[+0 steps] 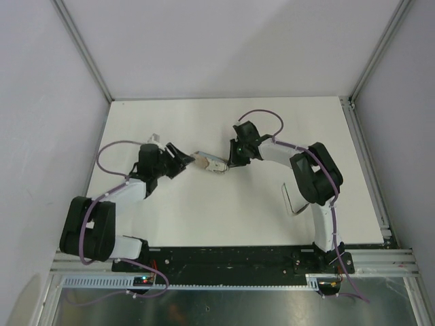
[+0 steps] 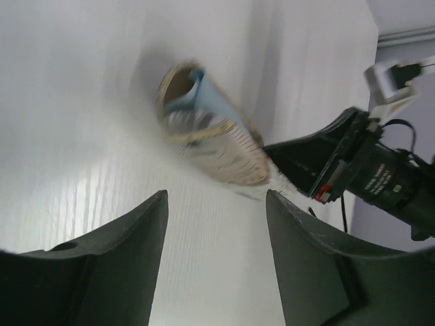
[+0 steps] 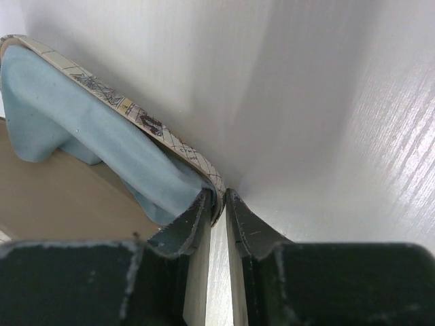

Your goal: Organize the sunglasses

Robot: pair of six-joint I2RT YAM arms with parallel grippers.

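The beige-grey oval case (image 1: 212,164) lies open mid-table with the light blue cloth (image 3: 81,115) inside. My right gripper (image 1: 232,161) is shut on the case's patterned rim (image 3: 136,112), its fingertips (image 3: 204,204) pinching the edge next to the cloth. My left gripper (image 1: 186,164) is open and empty just left of the case; in the left wrist view the case (image 2: 224,149) and cloth (image 2: 204,95) lie beyond its fingers (image 2: 153,224). The sunglasses (image 1: 288,199), a thin dark frame, lie on the table beside the right arm's elbow, in neither gripper.
The white table (image 1: 204,217) is enclosed by grey walls with metal corner posts (image 1: 85,51). The right arm's elbow (image 1: 316,176) hangs over the sunglasses' area. A black base rail (image 1: 231,257) runs along the near edge.
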